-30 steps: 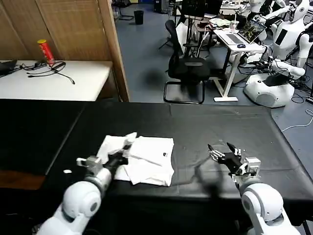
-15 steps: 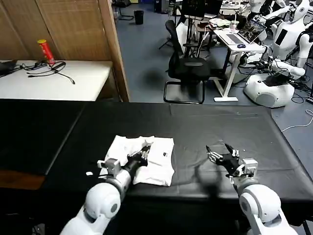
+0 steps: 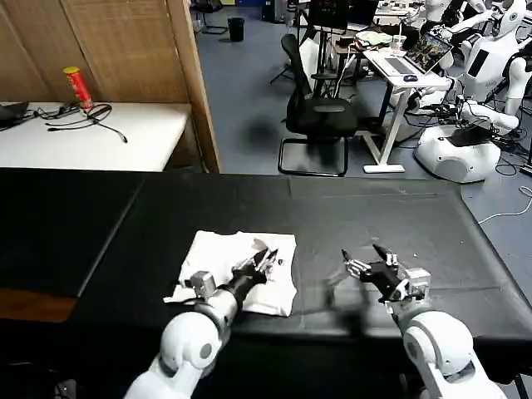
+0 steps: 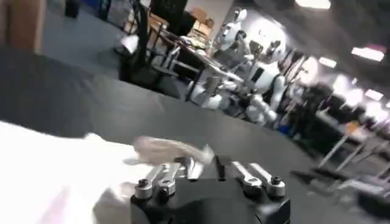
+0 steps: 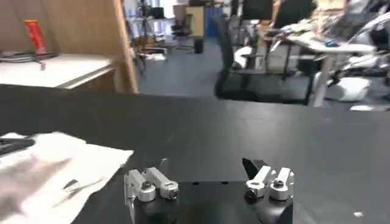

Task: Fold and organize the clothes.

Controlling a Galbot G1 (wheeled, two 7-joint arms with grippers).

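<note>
The clothes are one white T-shirt (image 3: 218,252), lying folded on the black table covering (image 3: 374,208) left of centre, with a small dark mark near its right edge. My left gripper (image 3: 267,257) reaches over the shirt's right half. In the left wrist view its fingers (image 4: 205,164) stand nearly together, with a fold of the white T-shirt (image 4: 49,167) at their tips. My right gripper (image 3: 362,261) hovers open above bare black cloth, a short way right of the shirt. The right wrist view shows those jaws (image 5: 189,178) spread wide and empty, with the T-shirt (image 5: 67,161) off to one side.
A white side table (image 3: 125,137) at the back left carries a red can (image 3: 77,86) and cables. Behind the work table stand a black office chair (image 3: 320,116), a desk with a laptop (image 3: 411,58) and other white robots (image 3: 457,150). The table's front edge is close to both arms.
My left gripper has swept rightward across the shirt, carrying its raised left part over onto the rest; the shirt now lies flatter. The right gripper has crept slightly left toward the shirt.
</note>
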